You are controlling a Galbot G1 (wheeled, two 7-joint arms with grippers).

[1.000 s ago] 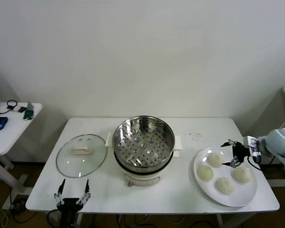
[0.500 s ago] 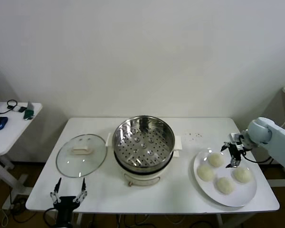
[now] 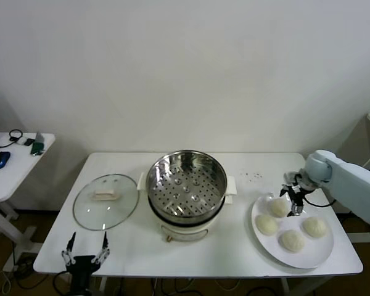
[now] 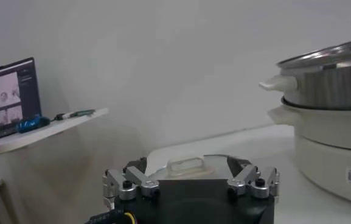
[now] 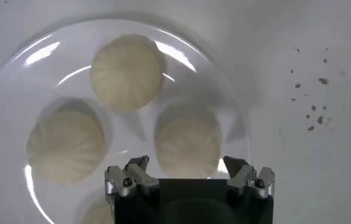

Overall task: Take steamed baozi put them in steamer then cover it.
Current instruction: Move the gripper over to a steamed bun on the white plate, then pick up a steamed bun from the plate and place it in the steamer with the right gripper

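Four steamed baozi (image 3: 279, 206) sit on the white plate (image 3: 320, 253), right of the empty steamer (image 3: 186, 185). Your right claw (image 3: 293, 198) hangs open above one: lower, then close. Left claw (image 3: 84, 254) waits open near the table's (image 3: 246, 246) edge.

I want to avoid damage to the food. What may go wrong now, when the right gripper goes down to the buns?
1. The right gripper is open above the nearest baozi; closing hard could dent the soft bun.
2. The four buns sit close together on the plate, so a finger might push a neighbour.
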